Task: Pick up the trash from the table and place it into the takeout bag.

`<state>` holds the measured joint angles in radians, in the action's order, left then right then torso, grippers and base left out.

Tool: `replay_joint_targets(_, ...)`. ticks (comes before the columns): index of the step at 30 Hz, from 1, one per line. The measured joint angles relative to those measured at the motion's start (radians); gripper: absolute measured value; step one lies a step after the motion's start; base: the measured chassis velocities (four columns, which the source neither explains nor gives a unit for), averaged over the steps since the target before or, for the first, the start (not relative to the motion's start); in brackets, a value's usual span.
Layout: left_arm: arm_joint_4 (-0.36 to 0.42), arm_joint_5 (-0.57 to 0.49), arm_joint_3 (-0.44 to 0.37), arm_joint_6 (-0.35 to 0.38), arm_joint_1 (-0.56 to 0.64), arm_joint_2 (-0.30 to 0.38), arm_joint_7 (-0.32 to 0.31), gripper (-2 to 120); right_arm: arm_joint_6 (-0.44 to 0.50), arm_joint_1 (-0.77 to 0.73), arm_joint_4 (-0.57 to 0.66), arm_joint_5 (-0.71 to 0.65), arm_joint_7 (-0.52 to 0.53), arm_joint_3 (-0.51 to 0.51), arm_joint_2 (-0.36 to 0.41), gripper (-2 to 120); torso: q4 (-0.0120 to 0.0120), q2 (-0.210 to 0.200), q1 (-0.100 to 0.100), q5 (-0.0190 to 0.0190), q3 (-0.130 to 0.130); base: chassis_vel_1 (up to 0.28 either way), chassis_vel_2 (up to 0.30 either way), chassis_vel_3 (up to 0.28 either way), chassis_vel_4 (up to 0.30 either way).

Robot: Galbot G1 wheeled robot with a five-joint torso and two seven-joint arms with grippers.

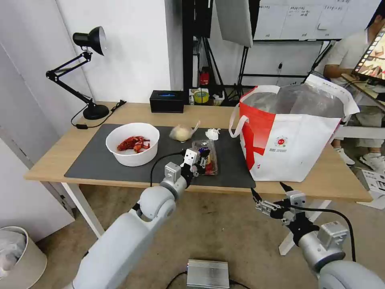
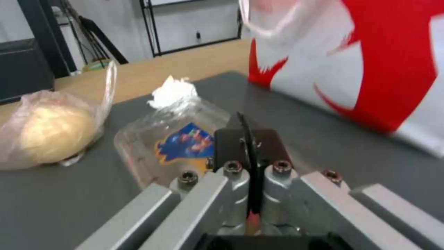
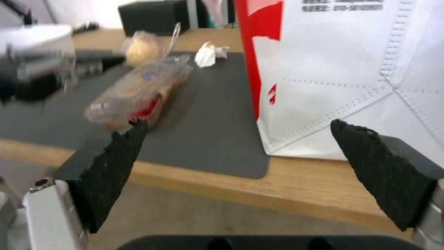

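Head view: left pincer [image 1: 191, 159] at the near end of the plastic box [image 1: 205, 156], mid-mat on the surface [image 1: 52, 160]. Bowl [image 1: 132, 143] at nine o'clock of the box, knotted bag [image 1: 182, 132] at eleven, tissue [image 1: 213, 133] at twelve, takeout bag [image 1: 292, 132] at three. Right pincer [image 1: 269, 197] off the front edge, below the takeout bag.

Left wrist view: fingers pressed flat together, clenched on nothing, tips just over the box lid [image 2: 176, 139].

Right wrist view: pads [image 3: 113, 166] spread wide, released, empty.

Risk: shut fingers nudging the light box away instead of gripping; thin lid buckling or slipping under a pinch.
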<state>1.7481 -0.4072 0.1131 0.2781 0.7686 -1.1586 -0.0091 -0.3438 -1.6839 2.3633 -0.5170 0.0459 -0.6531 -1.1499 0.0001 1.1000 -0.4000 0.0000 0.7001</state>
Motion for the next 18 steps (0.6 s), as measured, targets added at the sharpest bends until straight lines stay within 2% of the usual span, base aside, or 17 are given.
replay_joint_targets(2,-0.002,0.002,0.001,0.000,-0.001,0.002,0.003,0,0.000,0.002,0.000,-0.010,0.005,0.000,0.001,100,0.0000,0.000,0.000,0.0000,0.000,0.000,0.000,0.000,0.000)
replay_joint_targets(6,-0.015,0.027,0.013,0.005,-0.003,0.010,0.022,0,-0.004,0.024,-0.007,-0.134,0.053,0.002,0.006,100,-0.0001,0.000,0.000,0.0000,0.000,0.000,0.000,0.000,0.000)
replay_joint_targets(12,-0.031,0.060,0.029,0.003,-0.003,0.006,0.036,0,-0.014,0.052,-0.015,-0.227,0.085,0.009,0.012,100,-0.0001,0.000,0.000,0.0000,0.000,0.000,0.000,0.000,0.000)
replay_joint_targets(13,-0.036,0.069,0.033,0.001,-0.002,0.004,0.039,0,-0.016,0.072,-0.020,-0.292,0.098,0.012,0.016,100,-0.0001,0.000,0.000,0.0000,0.000,0.000,0.000,0.000,0.000)
replay_joint_targets(14,-0.036,0.069,0.033,0.001,-0.002,0.004,0.039,0,-0.016,0.072,-0.020,-0.292,0.098,0.012,0.016,100,-0.0001,0.000,0.000,0.0000,0.000,0.000,0.000,0.000,0.000)
replay_joint_targets(16,-0.041,0.072,0.035,-0.001,-0.001,0.003,0.040,0,-0.017,0.109,-0.026,-0.434,0.116,0.015,0.025,100,-0.0001,0.000,0.000,0.0000,0.000,0.000,0.000,0.000,0.000)
replay_joint_targets(18,-0.043,0.072,0.034,-0.002,0.000,0.003,0.040,0,-0.017,0.123,-0.029,-0.486,0.119,0.015,0.029,100,-0.0001,0.000,0.000,0.0000,0.000,0.000,0.000,0.000,0.000)
